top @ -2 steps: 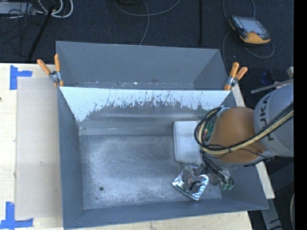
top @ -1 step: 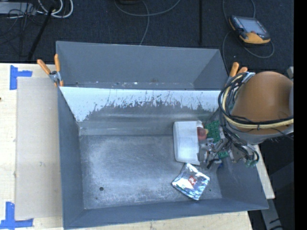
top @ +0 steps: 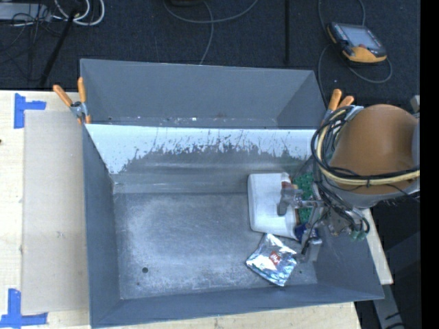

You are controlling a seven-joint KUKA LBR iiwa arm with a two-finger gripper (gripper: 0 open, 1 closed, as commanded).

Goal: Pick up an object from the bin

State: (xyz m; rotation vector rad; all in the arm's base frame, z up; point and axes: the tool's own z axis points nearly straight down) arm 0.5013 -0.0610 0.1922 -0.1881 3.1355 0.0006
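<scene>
A white boxy block lies on the bin floor at the right, near the back. In front of it rests a crinkled silver foil packet with red and blue print. My gripper hangs at the right edge of the white block, just above the packet's upper right corner. One metal finger stands against the block's right side. A small blue thing shows beside the other finger, close to the packet.
The arm with its brown dome and looped cables covers the bin's right wall. The bin floor stretches bare to the left and centre, with sloped walls all round.
</scene>
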